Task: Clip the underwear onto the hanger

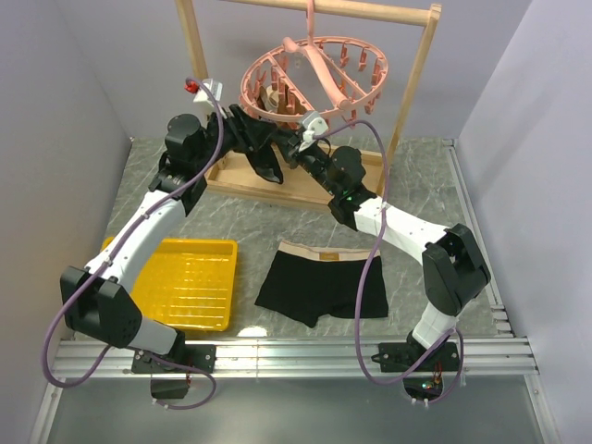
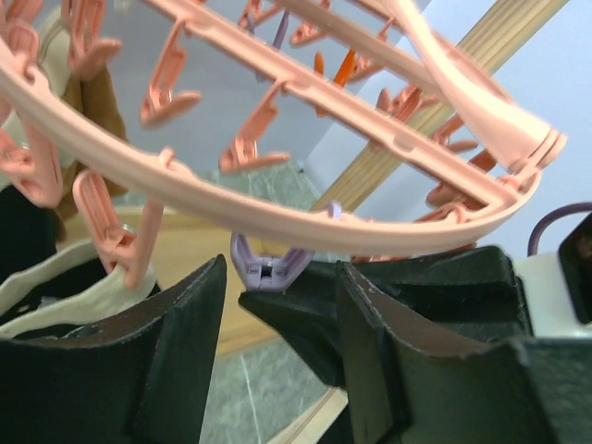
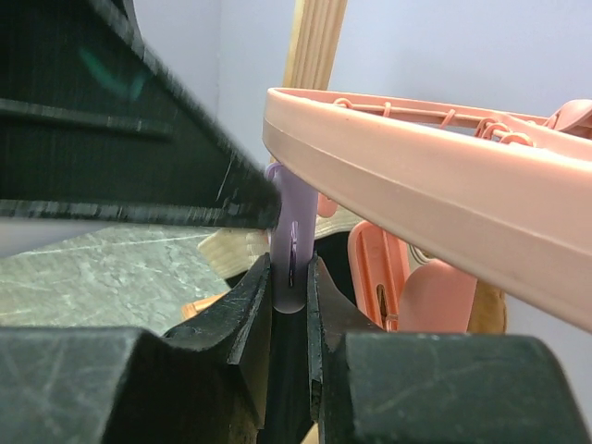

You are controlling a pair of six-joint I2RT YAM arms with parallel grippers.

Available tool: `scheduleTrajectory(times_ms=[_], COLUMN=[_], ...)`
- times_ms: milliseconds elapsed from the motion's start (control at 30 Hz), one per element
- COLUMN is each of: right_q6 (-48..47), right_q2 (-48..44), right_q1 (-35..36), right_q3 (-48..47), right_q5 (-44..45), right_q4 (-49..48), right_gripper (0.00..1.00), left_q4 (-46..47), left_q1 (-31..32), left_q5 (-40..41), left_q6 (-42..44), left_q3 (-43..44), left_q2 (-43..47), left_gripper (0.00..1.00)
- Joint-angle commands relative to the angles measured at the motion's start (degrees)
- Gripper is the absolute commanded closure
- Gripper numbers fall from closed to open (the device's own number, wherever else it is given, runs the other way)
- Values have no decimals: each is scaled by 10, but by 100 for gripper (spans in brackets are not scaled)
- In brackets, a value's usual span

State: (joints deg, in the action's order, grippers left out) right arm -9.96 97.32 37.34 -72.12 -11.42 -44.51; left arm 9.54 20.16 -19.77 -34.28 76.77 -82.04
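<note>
The underwear (image 1: 321, 283), black with a tan-pink waistband, lies flat on the table in front of the arms, with no gripper touching it. The salmon-pink ring hanger (image 1: 314, 79) hangs from the wooden rack. Both grippers are up under its near rim. My right gripper (image 3: 289, 268) is shut on a lilac peg (image 3: 289, 231) that dangles from the hanger ring (image 3: 416, 176). My left gripper (image 2: 282, 277) is open, its jaws on either side of the same lilac peg (image 2: 268, 268) just below the ring (image 2: 277, 217). In the top view the left gripper (image 1: 274, 135) and the right gripper (image 1: 298, 139) meet.
A second dark garment with a cream-white band (image 2: 55, 291) (image 1: 273, 166) hangs at the hanger's left side, below the left gripper. The wooden rack's post (image 1: 412, 92) and base (image 1: 245, 183) stand behind. A yellow tray (image 1: 185, 277) lies left of the underwear.
</note>
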Motion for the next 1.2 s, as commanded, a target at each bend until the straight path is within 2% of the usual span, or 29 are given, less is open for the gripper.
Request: scheduleTrajectory(times_ms=[0, 700, 933, 1033, 1067, 1100, 1167], right_q6=[9, 20, 14, 12, 9, 9, 6], right_q2=[-16, -23, -27, -31, -32, -33, -38], right_q1=[4, 4, 4, 4, 4, 4, 4], right_q3=[-10, -7, 5, 12, 13, 14, 16], right_q5=[-26, -32, -28, -26, -26, -24, -20], right_q4=[-19, -17, -17, -19, -16, -12, -2], right_gripper=[100, 100, 100, 100, 100, 93, 80], left_q4=[70, 113, 114, 116, 117, 119, 120], left_q1=[1, 17, 16, 16, 16, 16, 16], left_q5=[7, 32, 43, 40, 39, 38, 33], left_q6=[-7, -21, -32, -33, -34, -36, -39], left_q3=[9, 2, 12, 7, 6, 4, 1], left_q2=[-5, -30, -33, -31, -30, -29, -28], left_gripper=[45, 49, 70, 83, 95, 100, 100])
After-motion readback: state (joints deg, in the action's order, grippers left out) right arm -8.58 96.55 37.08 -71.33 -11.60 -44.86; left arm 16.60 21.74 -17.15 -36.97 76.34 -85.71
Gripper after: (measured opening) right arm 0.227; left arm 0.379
